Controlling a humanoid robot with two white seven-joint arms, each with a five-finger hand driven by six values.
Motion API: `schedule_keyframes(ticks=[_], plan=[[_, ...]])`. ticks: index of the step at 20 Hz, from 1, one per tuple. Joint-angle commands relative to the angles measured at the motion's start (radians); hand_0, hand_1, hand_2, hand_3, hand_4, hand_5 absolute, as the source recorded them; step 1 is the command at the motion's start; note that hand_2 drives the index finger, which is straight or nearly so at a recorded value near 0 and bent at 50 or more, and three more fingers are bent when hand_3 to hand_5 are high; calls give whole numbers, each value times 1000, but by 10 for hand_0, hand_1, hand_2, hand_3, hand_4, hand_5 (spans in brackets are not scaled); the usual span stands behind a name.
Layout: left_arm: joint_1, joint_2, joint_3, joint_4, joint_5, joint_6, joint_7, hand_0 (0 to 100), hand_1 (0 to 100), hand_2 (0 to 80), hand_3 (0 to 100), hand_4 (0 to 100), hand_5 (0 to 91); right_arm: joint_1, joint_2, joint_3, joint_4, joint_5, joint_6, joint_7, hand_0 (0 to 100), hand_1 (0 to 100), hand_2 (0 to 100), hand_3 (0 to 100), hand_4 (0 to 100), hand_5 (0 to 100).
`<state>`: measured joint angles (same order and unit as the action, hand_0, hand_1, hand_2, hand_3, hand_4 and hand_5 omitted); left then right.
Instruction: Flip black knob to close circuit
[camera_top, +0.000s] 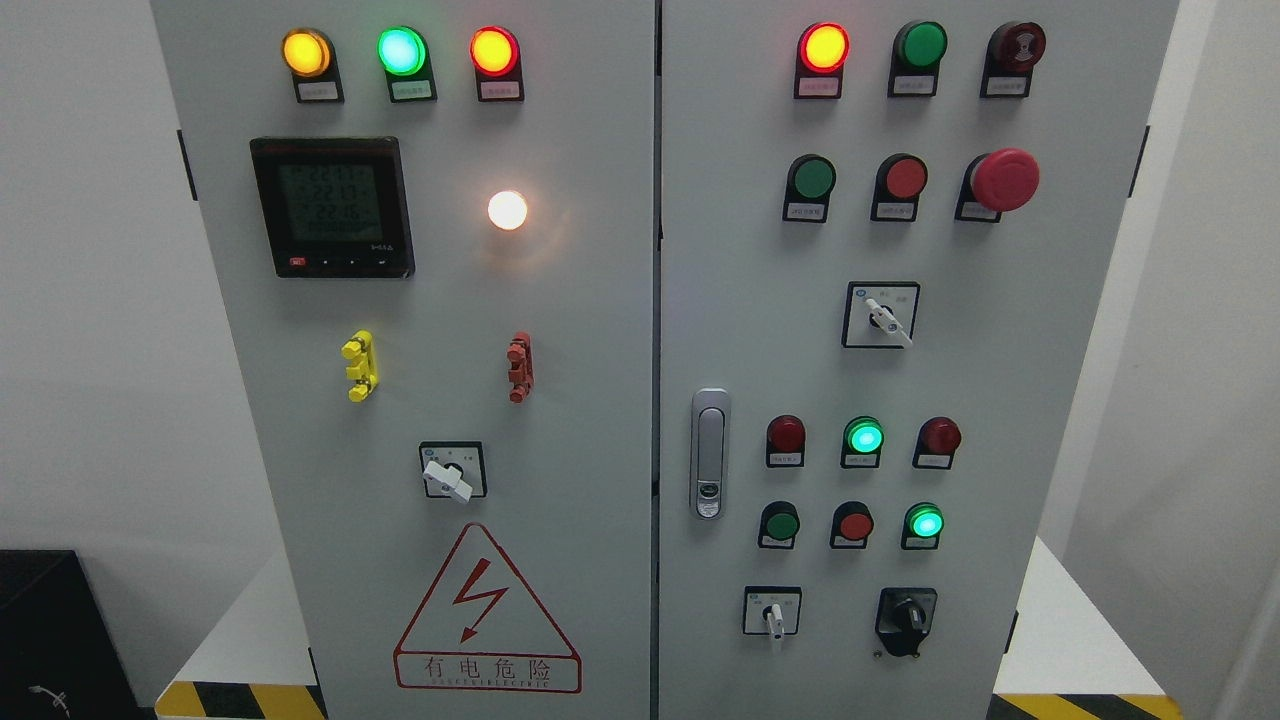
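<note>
A: What do we have nearest us?

B: At the bottom edge, yellow-and-black hazard striping (240, 700) on the white plinth that carries the tall grey steel double-door cabinet (600, 330). Neither of our hands shows anywhere, so we cannot tell how our fingers stand, and they hold nothing we can see.

A: And the black knob?

B: We find the black rotary knob on its black plate (906, 618) low on the right door, near its lower right corner. Its pointer looks roughly upright, though it is small. Just to its left sits a white-handled selector switch in a square frame (772, 613), handle pointing down.

A: Above those?

B: We see two rows of round buttons and lamps; the green lamp in the upper row (863, 438) and the green lamp at the lower row's right end (925, 522) are lit. The silver door latch (709, 452) stands beside the centre seam.

A: On the left door?

B: We see a red-bordered triangular lightning warning sign (487, 610), a white-handled selector (450, 475) above it, then a black digital meter (331, 207) and a glowing white lamp (507, 210). High on the right door sits a red mushroom stop button (1003, 180).
</note>
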<state>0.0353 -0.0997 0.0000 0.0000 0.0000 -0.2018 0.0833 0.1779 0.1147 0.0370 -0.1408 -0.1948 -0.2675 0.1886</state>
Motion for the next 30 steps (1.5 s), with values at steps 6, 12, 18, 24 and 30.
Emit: schedule_keyframes(ticks=[6, 12, 18, 24, 30], plan=[[0, 0, -22, 21, -21, -1, 0, 120, 556, 0, 0, 0, 0, -2, 0, 3, 13, 0, 1, 2, 0, 112, 0, 0, 0, 0], [0, 0, -22, 21, -21, 1, 0, 120, 556, 0, 0, 0, 0, -18, 2, -5, 3, -2, -5, 9, 0, 108, 0, 0, 0, 0], [0, 0, -22, 21, -21, 1, 0, 120, 556, 0, 0, 0, 0, -77, 5, -14, -28, -17, -16, 26, 0, 86, 0, 0, 0, 0], [0, 0, -22, 21, -21, -1, 1, 120, 556, 0, 0, 0, 0, -90, 6, -29, -156, -17, -62, 28, 0, 65, 0, 0, 0, 0], [0, 0, -22, 21, -21, -1, 1, 120, 556, 0, 0, 0, 0, -87, 8, -17, -328, -2, -96, -6, 0, 65, 98, 170, 101, 0]])
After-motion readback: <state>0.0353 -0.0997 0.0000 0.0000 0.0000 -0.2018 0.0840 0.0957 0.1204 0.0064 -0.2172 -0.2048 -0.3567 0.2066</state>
